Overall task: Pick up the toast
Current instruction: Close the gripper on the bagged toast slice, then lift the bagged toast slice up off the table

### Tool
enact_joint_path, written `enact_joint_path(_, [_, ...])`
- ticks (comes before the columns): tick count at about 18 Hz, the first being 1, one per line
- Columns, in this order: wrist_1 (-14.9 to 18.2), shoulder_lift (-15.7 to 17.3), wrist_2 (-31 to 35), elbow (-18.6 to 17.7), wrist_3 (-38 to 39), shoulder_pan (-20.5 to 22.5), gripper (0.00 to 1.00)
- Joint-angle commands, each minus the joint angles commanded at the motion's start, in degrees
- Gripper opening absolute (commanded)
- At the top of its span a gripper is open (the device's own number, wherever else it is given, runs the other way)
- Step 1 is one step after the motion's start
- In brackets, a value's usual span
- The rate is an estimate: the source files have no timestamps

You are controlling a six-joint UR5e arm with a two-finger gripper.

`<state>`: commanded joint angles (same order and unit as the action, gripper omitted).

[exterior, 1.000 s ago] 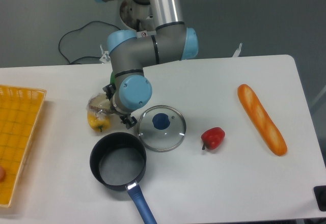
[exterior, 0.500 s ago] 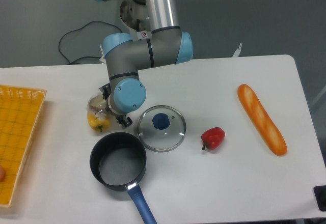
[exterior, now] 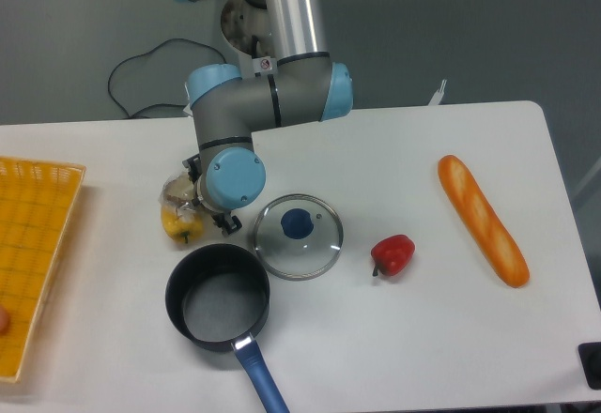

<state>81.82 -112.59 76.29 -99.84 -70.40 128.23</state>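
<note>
The toast shows as a small pale, glossy piece with a brown edge at the left of the table, just above a yellow pepper. My gripper points down right beside it, mostly hidden under the arm's blue wrist cap. Only black bits of the gripper show at the cap's left and lower edges. Whether the fingers are around the toast or touching it is hidden, so is their opening.
A black pot with a blue handle stands in front of the pepper, and its glass lid lies to the right. A red pepper and a long baguette lie further right. A yellow basket sits at the left edge.
The wrist and gripper have shifted a little to the left, closer over the toast. The objects on the table have not moved.
</note>
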Motion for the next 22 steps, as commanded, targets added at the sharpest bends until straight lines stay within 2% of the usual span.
enact_joint_path(6, [0.62, -0.09, -0.09, 0.26, 0.79, 0.00, 0.39])
enact_joint_path(10, [1.58, -0.26, -0.09, 0.88, 1.76, 0.09, 0.25])
enact_joint_path(13, [2.19, -0.35, -0.09, 1.75, 1.85, 0.44, 0.24])
enact_joint_path(17, [5.01, -0.18, -0.35, 4.39, 1.76, 0.70, 0.24])
enact_joint_path(22, [7.03, 0.61, -0.53, 6.85, 1.76, 0.88, 0.24])
